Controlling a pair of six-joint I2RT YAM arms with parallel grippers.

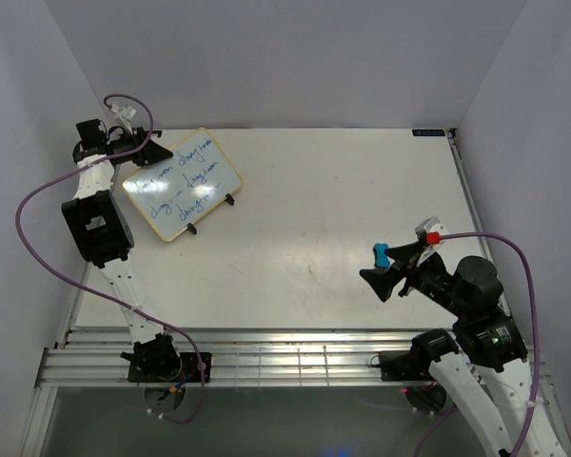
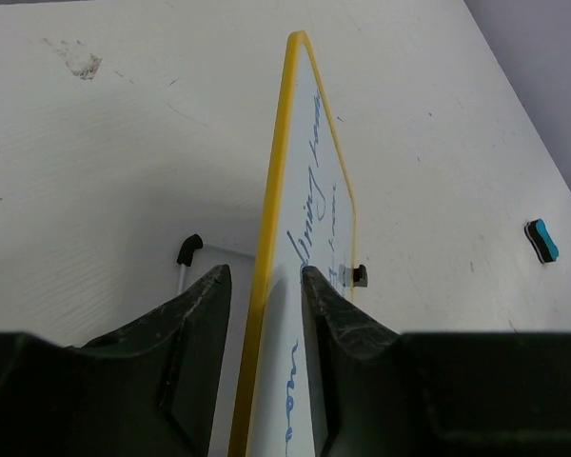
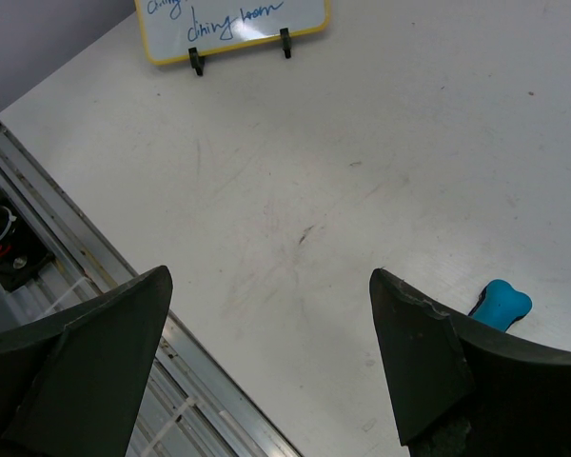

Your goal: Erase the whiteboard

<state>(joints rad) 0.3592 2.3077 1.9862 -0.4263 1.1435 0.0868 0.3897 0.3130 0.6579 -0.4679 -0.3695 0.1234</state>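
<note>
Erasing has not begun, I judge: the yellow-framed white rectangular whiteboard (image 1: 183, 184) stands on the surface (image 1: 314, 209), blue writing intact, left jaws slightly open astride its edge, right jaws wide, empty, well apart from it.

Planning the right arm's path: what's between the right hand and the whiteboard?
Only bare table up to the whiteboard, as the right wrist view shows; the blue eraser lies beside the right hand, off that line.
</note>
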